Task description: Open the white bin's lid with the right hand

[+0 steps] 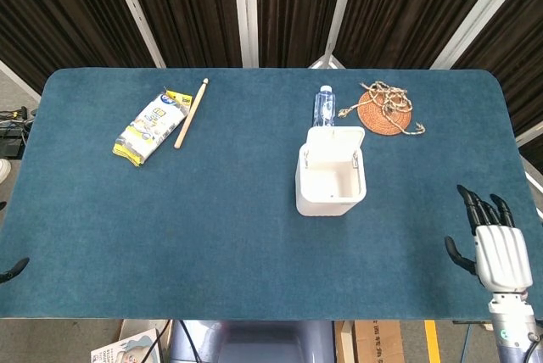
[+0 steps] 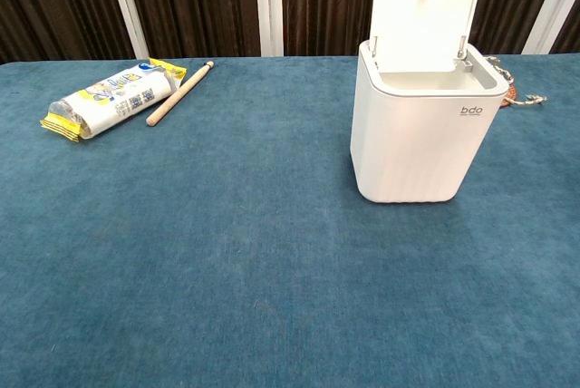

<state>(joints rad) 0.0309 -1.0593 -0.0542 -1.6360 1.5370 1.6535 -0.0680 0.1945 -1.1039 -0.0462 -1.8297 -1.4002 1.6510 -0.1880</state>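
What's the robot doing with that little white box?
That small white plastic bin is a trash bin, and its hinged white lid stands straight up, so it is open. The robot's right hand is off near the right edge of the blue-covered table, fingers spread, holding nothing. The left hand isn't clearly visible. A snack packet, wooden stick, clear bottle and rope-draped coaster lie untouched.
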